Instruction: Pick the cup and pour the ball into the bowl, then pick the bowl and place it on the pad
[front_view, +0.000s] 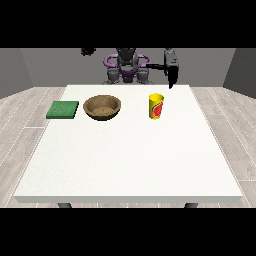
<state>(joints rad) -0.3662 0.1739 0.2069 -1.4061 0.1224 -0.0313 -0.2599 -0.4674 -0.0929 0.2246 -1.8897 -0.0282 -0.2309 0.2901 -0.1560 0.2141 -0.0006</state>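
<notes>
The yellow cup (156, 106) stands upright on the white table (125, 160), right of the wooden bowl (102, 107) — green pad (63, 109) leftmost. The hand at the view's right (172, 75) hangs behind and to the right of the cup, fingers straight, empty; the hand at the view's left (88, 51) is raised — its fingers unreadable.

Grey torso (126, 62), purple shoulder rings, black robot hand (172, 75)

1 cup (156, 106), 1 bowl (102, 107), 1 pad (63, 110)

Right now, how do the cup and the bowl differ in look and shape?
The cup is yellow with a red and green mark on its side; the bowl is plain brown. The cup is tall and narrow, the bowl low and wide. The cup stands toward the view's right, the bowl beside the green pad. Both stand upright on the white table, untouched.
</notes>
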